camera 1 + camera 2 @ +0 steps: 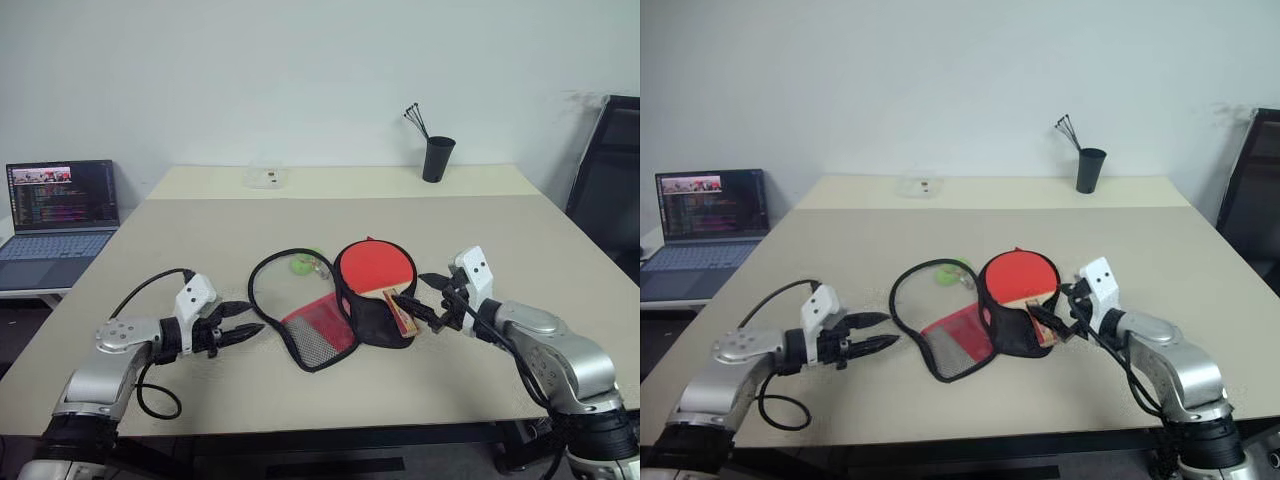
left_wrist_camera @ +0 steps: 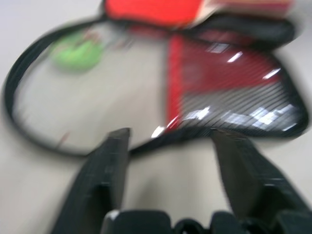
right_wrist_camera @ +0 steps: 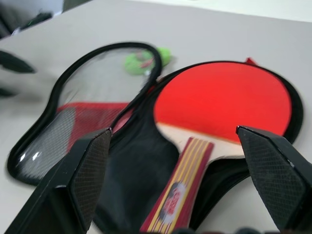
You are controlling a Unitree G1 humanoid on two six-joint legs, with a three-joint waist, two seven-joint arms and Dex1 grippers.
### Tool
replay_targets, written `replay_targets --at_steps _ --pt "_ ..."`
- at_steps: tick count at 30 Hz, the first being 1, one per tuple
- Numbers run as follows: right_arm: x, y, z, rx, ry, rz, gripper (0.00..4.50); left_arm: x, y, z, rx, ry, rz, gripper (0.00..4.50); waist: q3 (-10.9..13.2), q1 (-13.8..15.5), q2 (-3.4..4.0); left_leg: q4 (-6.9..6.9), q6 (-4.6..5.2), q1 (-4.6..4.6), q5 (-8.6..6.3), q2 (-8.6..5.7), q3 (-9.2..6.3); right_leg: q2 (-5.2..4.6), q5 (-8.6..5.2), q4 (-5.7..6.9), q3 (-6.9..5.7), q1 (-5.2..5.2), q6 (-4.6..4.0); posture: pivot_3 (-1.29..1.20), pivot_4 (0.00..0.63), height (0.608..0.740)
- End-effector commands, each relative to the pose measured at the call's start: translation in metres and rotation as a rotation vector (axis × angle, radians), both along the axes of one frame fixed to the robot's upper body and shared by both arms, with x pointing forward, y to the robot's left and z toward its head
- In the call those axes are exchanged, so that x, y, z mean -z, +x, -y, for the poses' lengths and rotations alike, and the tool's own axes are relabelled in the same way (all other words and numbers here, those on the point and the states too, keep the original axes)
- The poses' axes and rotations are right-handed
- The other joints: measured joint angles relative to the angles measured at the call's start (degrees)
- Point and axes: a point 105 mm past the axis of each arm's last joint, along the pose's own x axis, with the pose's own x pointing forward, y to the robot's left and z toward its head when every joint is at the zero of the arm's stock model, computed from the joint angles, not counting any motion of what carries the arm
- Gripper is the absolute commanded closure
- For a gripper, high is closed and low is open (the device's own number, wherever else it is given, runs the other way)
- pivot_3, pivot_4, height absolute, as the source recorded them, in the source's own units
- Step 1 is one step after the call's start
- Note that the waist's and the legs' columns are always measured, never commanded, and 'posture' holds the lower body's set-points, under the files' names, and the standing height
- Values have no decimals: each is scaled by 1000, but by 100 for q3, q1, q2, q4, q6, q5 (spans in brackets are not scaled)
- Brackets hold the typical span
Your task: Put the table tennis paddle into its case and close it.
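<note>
Beige counter [image 1: 200, 230], wide, against a pale wall. Case [image 1: 330, 310] lies unzipped near the middle, toward the near edge: flap with clear window, red panel and mesh folded open to the left, black half to the right. Table tennis paddle [image 1: 375, 270] rests in the black half, red face up, striped handle pointing toward the near right. Small green object [image 1: 302, 265] under the flap's window. Left gripper [image 1: 240, 325], fingers parted, just left of the flap, not touching. Right gripper [image 1: 425, 298], fingers spread, at the handle end. Black cup [image 1: 437, 158] with sticks near the far edge, right. Clear small box [image 1: 266, 178] far edge, left of centre. Laptop [image 1: 60, 215], screen lit, beyond the left edge.
</note>
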Motion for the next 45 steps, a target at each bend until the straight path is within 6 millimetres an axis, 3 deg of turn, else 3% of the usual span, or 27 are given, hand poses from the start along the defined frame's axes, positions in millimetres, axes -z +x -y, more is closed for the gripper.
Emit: replay_targets --at_steps 1,5,17,26,30,34,40,45 --pt "-11 -11 -7 -71 -12 36 0 -5 9 -8 -31 40 49 3189 0 0 0 0 0 -1 0 0 1 0 0 0 0 0 0 0 150 740" --pt "-9 -14 -7 -86 -40 37 0 7 16 -6 -52 29 23 4482 -1 3 -1 0 0 -2 0 -2 0 -3 0 -1 -1 0 0 0 150 740" --pt "-7 -18 -7 -90 -61 39 0 23 48 12 -103 2 27 4482 -2 16 -4 5 0 -2 0 -9 0 -6 1 2 -3 4 1 0 150 740" --pt "-4 -21 -5 -85 -68 35 0 11 65 51 -33 -68 85 4482 -3 102 -7 7 0 -2 0 -13 -1 -7 1 1 -5 9 2 0 150 740" --pt "-6 -22 6 -68 -84 32 0 -26 64 94 119 -127 184 4482 -3 122 -8 6 0 -5 0 -15 -1 -5 1 0 -5 7 2 0 150 740" --pt "-11 -21 33 -18 -101 21 0 -64 58 141 252 -229 247 4482 -1 171 -11 15 -1 -16 1 -19 -8 -7 2 -2 -11 7 4 0 150 740" --pt "-23 -15 69 83 -121 18 0 -78 59 188 341 -272 270 4482 -2 136 -12 13 -1 -10 1 -32 -1 -5 4 -7 -5 12 7 0 150 740" --pt "-27 -11 78 122 -125 33 0 -78 69 205 356 -255 284 4482 -1 108 -13 12 0 -2 0 -21 -1 24 4 -2 -1 13 7 0 150 740"
